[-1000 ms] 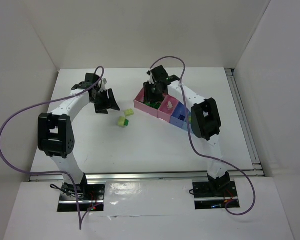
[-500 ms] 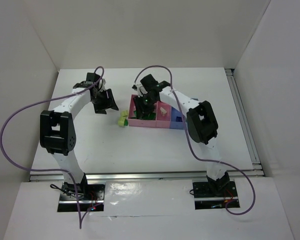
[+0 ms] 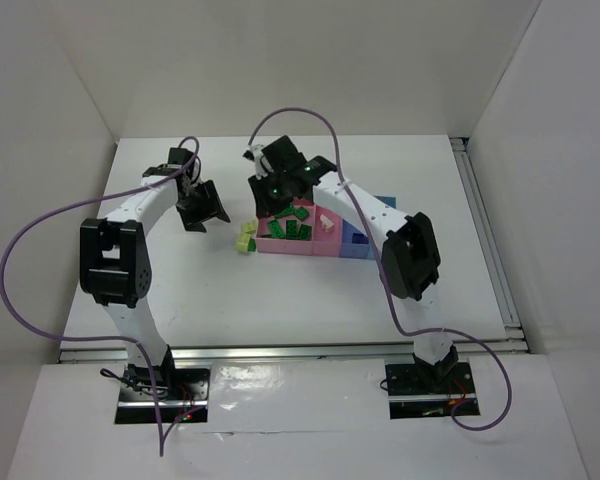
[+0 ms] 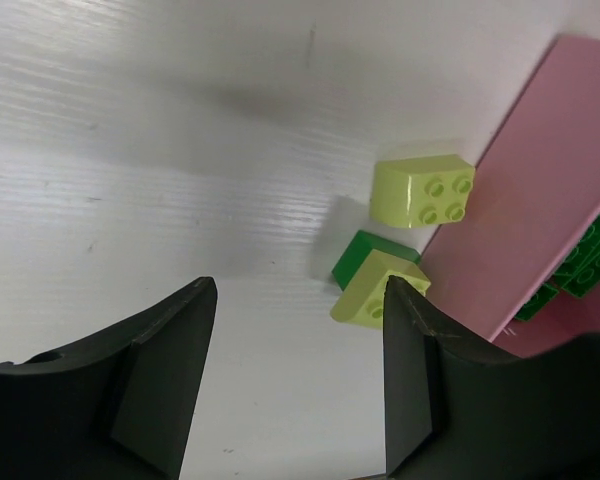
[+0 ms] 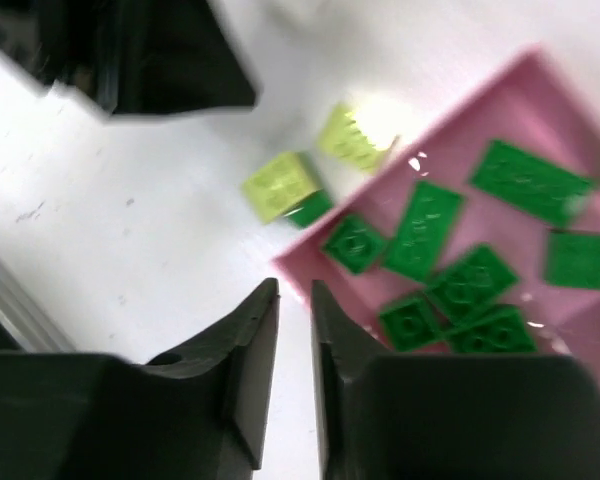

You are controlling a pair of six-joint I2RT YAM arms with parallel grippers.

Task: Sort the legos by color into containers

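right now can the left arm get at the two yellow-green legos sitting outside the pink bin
Probably yes. The left tool is open just short of the yellow-green legos, with bare table between. One catch: they sit tight against the wide pink bin's wall, and one rests on a dark green brick.

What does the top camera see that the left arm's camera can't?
Only the top view shows both whole arms, the right tool, the purple cables and the blue plastic bins. The left wrist view more clearly shows a small dark green brick tucked under a yellow-green one. Both show the two yellow-green studded bricks beside the wide pink bin.
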